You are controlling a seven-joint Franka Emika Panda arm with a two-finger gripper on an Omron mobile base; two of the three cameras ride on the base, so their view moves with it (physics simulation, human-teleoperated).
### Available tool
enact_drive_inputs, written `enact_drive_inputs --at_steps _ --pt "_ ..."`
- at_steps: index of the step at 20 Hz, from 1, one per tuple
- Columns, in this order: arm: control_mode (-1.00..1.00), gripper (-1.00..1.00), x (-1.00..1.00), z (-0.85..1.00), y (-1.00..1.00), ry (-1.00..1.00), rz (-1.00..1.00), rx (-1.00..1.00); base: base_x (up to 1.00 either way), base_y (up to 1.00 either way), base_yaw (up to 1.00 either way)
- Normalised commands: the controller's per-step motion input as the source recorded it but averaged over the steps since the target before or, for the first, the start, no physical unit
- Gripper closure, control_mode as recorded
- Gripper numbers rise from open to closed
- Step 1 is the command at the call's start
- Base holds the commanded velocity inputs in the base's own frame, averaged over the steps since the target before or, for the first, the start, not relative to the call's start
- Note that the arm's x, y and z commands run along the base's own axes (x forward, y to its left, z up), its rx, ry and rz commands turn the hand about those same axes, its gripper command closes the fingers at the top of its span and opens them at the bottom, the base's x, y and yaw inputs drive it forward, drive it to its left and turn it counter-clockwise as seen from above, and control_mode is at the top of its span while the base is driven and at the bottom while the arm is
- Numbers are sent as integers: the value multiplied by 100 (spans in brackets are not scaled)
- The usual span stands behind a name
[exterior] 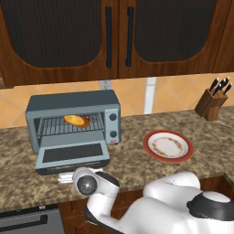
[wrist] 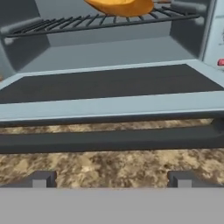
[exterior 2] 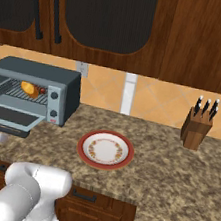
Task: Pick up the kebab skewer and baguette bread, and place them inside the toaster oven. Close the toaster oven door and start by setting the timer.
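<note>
Fingers [wrist: 41, 179] spread wide, empty, low over worktop [wrist: 109, 168]; toaster oven door [wrist: 109, 103] bar handle [wrist: 109, 140] lies crosswise just ahead, slightly above.

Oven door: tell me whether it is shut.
No. The door hangs open and flat, and the bread shows on the rack.

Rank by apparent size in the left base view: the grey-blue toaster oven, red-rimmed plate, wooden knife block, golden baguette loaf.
1. Grey-blue toaster oven
2. Red-rimmed plate
3. Wooden knife block
4. Golden baguette loaf
</note>
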Motion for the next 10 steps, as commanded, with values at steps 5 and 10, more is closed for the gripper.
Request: enact_drive_inputs --at_steps 5,10 --pt "-100 -100 26 -12 0 -6 0 0 0 0 0" --pt "-100 -100 30 -5 0 -3 0 0 0 0 0"
